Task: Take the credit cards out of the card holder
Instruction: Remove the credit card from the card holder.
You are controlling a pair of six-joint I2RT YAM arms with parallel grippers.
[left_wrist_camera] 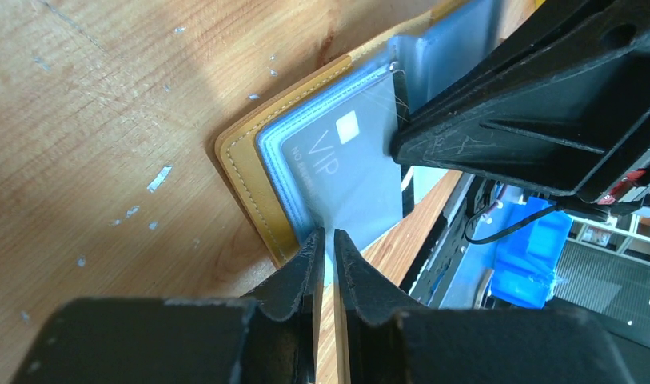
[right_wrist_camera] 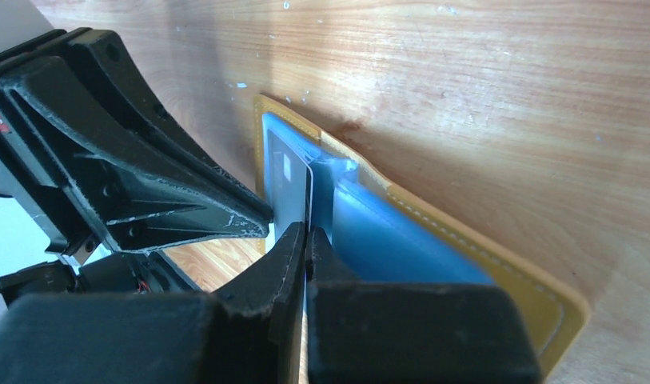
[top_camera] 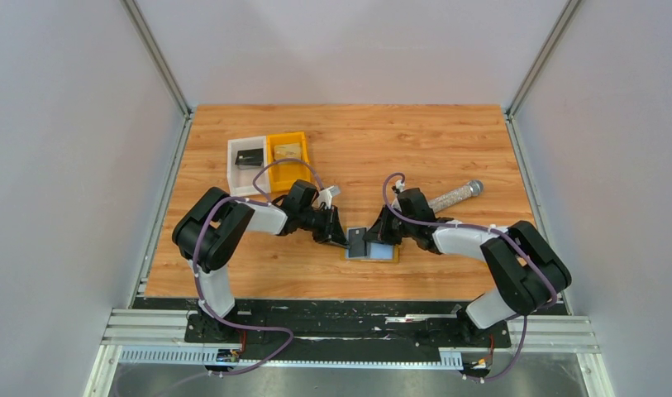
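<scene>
the holder (left_wrist_camera: 245,188) lies open on the table (top_camera: 357,141), near the front edge and about midway between the two arms. its tan outside is down and its light-blue panels face up.

a grey card (left_wrist_camera: 345,172) marked "vip" sticks partway out of the left panel's pocket. its free end is raised off the holder.

the left gripper (left_wrist_camera: 327,238) reaches in from the left. its jaws are nearly together and pinch the holder's left edge between the tips.

the right gripper (right_wrist_camera: 306,234) reaches in from the right and meets the card on the other side. its jaws are pressed tight together at the line where the card's edge meets the lifted lip of the blue pocket. whether they nip the card, the lip or nothing at all i cannot tell. the tips of the two grippers are close together over the holder, with the card between them.

at the far left of the table a white bin (top_camera: 248,185) and an orange bin (top_camera: 276,157) stand side by side, touching. the white one holds a dark flat thing and the orange one a tan thing. a glittery tube (top_camera: 452,196) with a grey end lies behind the right arm, well apart from the holder.
</scene>
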